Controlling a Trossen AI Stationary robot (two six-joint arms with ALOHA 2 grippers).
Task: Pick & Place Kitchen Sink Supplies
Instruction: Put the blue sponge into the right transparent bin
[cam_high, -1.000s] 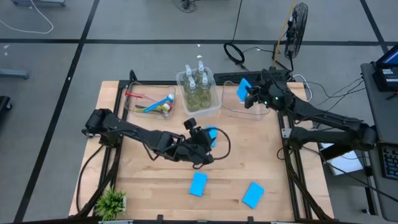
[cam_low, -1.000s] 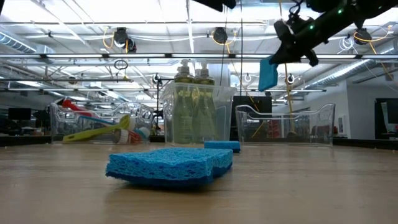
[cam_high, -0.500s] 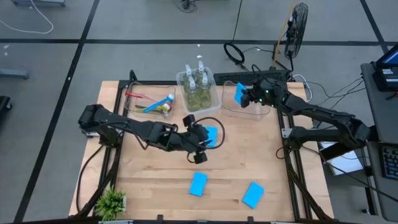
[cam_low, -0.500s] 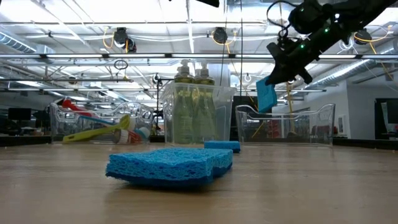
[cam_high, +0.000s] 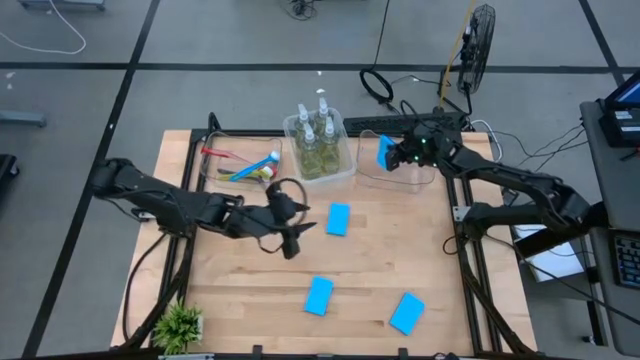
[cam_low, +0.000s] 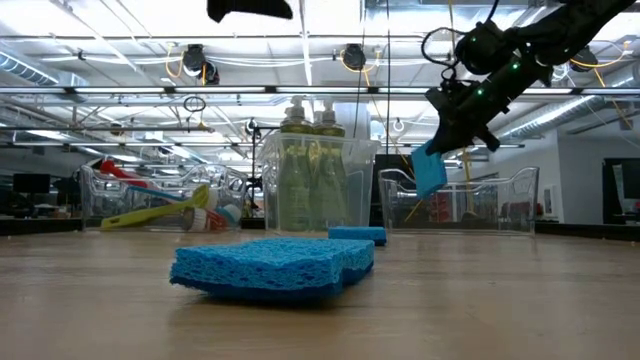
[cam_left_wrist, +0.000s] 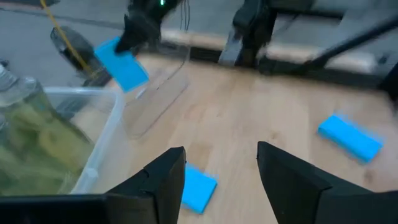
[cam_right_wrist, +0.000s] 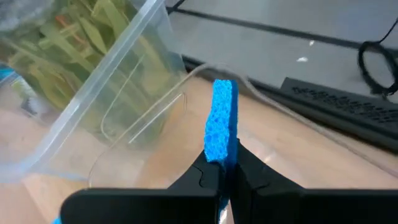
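Wooden tabletop (cam_high: 240, 290) carries three clear bins along its far edge: a brush bin (cam_high: 222, 172) at the left, a bottle bin (cam_high: 341, 172) in the middle holding the soap bottles (cam_high: 317, 142), and an empty bin (cam_high: 428, 180) at the right. Your right gripper (cam_high: 392, 155) hangs over that empty bin with its jaws clamped on a sponge (cam_high: 385, 151), held edge-up above the bin's near-left part. Lower it until the sponge sits inside the walls, keep it away from the bottle bin just beside it, then part the jaws; dropping from height risks a bounce off the rim, I judge.

Your left gripper (cam_high: 290, 231) hovers above the middle of the table with its jaws apart and nothing between them, as its wrist view shows. A second sponge (cam_high: 339, 219) lies flat just beside it, toward the right arm. Two more sponges (cam_high: 319, 295) and (cam_high: 407, 312) lie near the front edge, well apart from both arms. For the next pick, come down square over the flat sponge with the fingers (cam_left_wrist: 163, 180) straddling its short side. A plant (cam_high: 179, 325) stands at the front-left corner.
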